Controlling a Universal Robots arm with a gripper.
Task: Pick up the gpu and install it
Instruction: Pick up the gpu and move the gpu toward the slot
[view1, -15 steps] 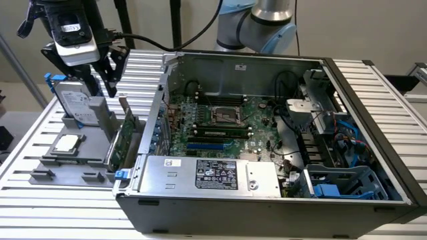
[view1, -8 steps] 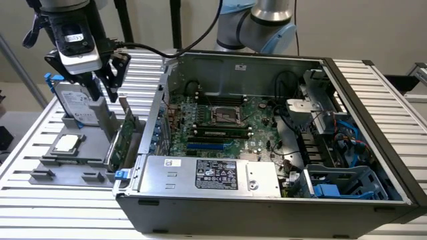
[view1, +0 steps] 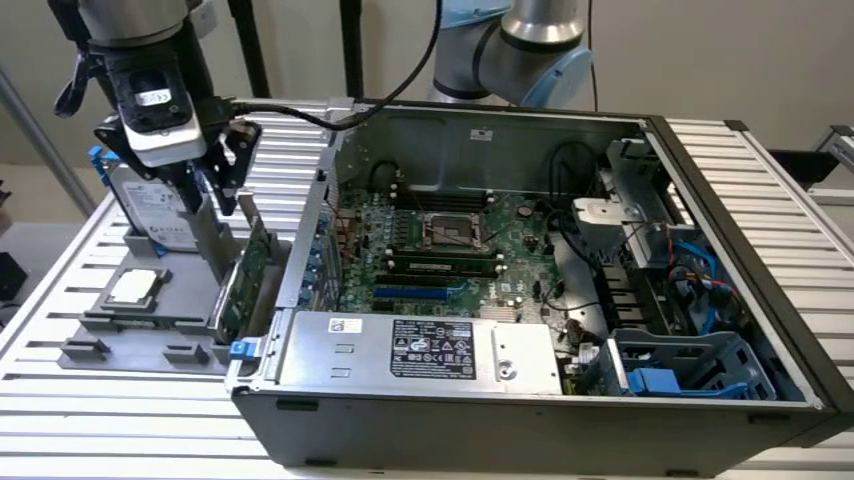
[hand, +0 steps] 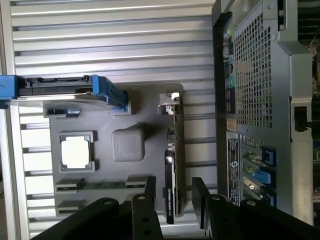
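The gpu (view1: 243, 285) stands on edge in a slot of the grey holder (view1: 134, 340), just outside the open computer case's (view1: 747, 250) wall, on the exterior view's left. Its green board faces the case. From the wrist the gpu (hand: 172, 155) is a thin dark strip with a silver bracket at its far end. My gripper (view1: 222, 205) hangs just above the card, open. In the wrist view my gripper (hand: 175, 197) has one black finger on each side of the card's near end, with gaps on both sides. Inside the case lies the green motherboard (view1: 441, 240).
On the same holder (hand: 145, 115) a silver hard drive (view1: 144, 205) in a blue frame stands upright, and a small square CPU chip (view1: 134, 287) lies flat. A silver power supply (view1: 414, 350) fills the case's front. The case's perforated wall (hand: 260, 100) is close beside the card.
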